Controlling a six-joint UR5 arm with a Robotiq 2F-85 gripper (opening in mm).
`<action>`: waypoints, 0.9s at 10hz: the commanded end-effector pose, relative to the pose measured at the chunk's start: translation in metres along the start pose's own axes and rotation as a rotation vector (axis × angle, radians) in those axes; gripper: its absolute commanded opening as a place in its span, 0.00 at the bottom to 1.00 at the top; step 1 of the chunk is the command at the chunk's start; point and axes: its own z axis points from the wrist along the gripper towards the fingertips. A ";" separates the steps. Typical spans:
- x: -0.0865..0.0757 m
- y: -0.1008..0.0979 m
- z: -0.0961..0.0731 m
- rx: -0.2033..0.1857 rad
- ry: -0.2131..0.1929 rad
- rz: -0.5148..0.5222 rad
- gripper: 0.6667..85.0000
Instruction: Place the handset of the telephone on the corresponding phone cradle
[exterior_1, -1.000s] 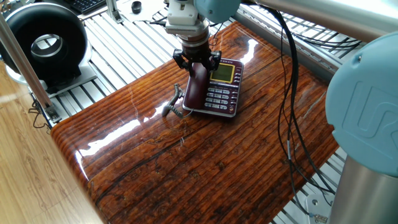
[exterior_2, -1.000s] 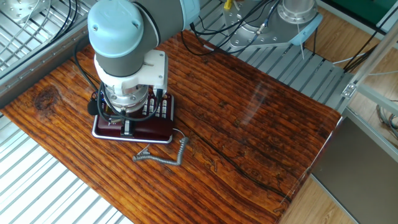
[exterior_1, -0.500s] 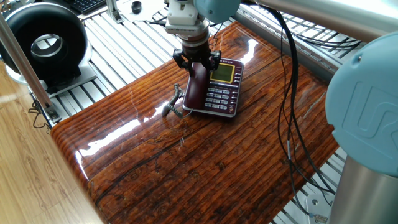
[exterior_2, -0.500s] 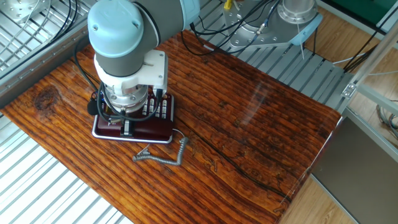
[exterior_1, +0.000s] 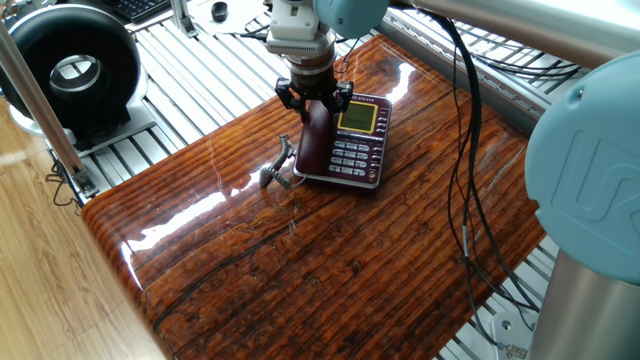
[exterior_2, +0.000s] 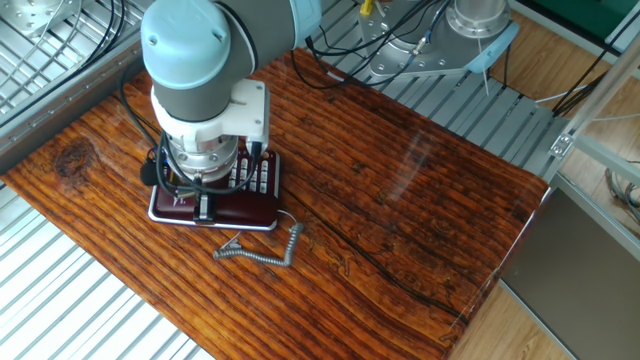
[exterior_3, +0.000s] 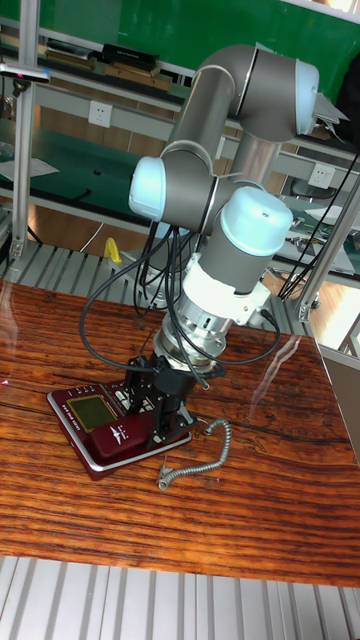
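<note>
The handset (exterior_1: 316, 140) lies lengthwise in the phone cradle (exterior_1: 308, 160) along the left side of the telephone (exterior_1: 344, 141), which sits near the far end of the wooden table (exterior_1: 330, 260). In one fixed view the gripper (exterior_1: 315, 98) stands straight above the handset's far end, its black fingers (exterior_1: 287, 97) set either side of the maroon body; they are closed on it, gripping it. The grey coiled cord (exterior_1: 278, 166) spills off the phone's near-left corner onto the wood. Broad bare table stretches toward the near edge and to the right; the left table edge runs fairly close to the cord.

In the other fixed view the arm's wrist covers most of the telephone (exterior_2: 214, 196), so only a maroon strip, some keypad buttons and the silver trim show. The gripper (exterior_2: 202, 200) points down onto that strip; its opening cannot be judged here. The coiled cord (exterior_2: 262, 250) lies on the table (exterior_2: 400, 190) just beside the phone, and the whole right half of the wood is open.

In the tall fixed view the gripper (exterior_3: 160, 400) sits low over the right part of the telephone (exterior_3: 105, 430), beside the yellow-green screen (exterior_3: 87, 411). The cord (exterior_3: 200, 450) trails right across the table (exterior_3: 150, 520), with open board toward the front edge
</note>
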 end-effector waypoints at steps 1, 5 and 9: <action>0.003 -0.001 -0.001 0.008 0.005 -0.010 0.00; 0.004 0.003 -0.002 -0.004 0.005 -0.014 0.00; 0.002 0.001 -0.002 0.002 -0.006 0.000 0.00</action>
